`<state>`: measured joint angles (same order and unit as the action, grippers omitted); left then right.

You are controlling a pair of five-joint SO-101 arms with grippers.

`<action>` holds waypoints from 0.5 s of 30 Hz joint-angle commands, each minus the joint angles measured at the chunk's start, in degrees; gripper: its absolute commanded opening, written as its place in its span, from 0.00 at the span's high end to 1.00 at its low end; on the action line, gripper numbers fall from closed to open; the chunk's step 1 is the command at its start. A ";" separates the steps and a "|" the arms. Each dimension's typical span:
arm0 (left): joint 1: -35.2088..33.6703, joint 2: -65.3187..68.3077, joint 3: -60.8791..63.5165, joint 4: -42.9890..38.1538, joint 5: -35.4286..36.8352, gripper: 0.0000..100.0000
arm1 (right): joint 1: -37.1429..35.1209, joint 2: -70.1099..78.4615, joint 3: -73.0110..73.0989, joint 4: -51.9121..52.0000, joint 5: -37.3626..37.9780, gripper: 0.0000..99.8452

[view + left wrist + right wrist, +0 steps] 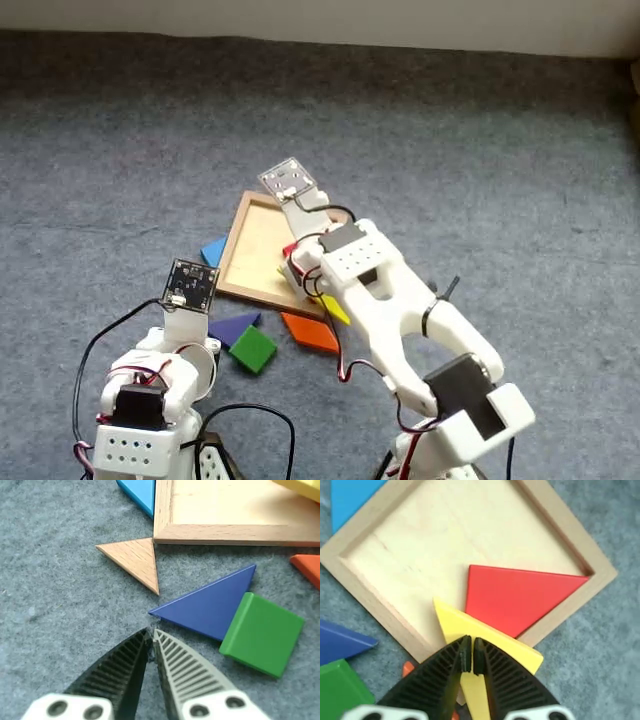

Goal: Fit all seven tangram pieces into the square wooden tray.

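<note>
Yellow triangle (510, 647) gripped by right pincer (471, 645) over tray (375, 600) rim, beside red triangle (515, 597); left pincer (151, 632) closed, empty.

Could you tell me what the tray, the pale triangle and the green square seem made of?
Tray: bare light wood, grain visible. Pale triangle: same unpainted wood, grain streaks. Green square: probably wood under smooth, slightly glossy paint; no grain shows, so uncertain.

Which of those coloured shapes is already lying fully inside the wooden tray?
The red triangle, flat in a corner of the tray. The yellow piece straddles the rim; the others lie outside.
</note>
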<state>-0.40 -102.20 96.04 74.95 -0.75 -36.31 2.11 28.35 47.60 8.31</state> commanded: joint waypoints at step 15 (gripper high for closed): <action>-0.84 -0.48 1.10 0.26 0.44 0.99 | -8.48 6.46 -10.77 3.12 -0.26 0.97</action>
<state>-0.40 -102.20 96.04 74.95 -0.75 -43.69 9.67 20.62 47.43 8.13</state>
